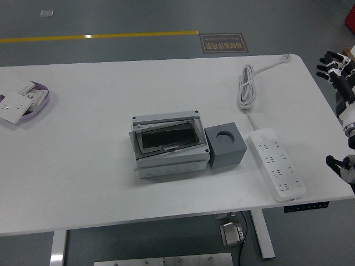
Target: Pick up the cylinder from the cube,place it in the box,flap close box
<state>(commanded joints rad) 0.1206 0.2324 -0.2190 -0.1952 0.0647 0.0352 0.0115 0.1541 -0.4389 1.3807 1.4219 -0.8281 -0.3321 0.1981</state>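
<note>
grey cube at the table's centre has an empty socket; no cylinder visible. beside it the box sits shut, so the task looks finished. right hand spread, off the right edge.

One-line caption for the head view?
Right hand open off the table's right edge; box beside empty cube.
</note>
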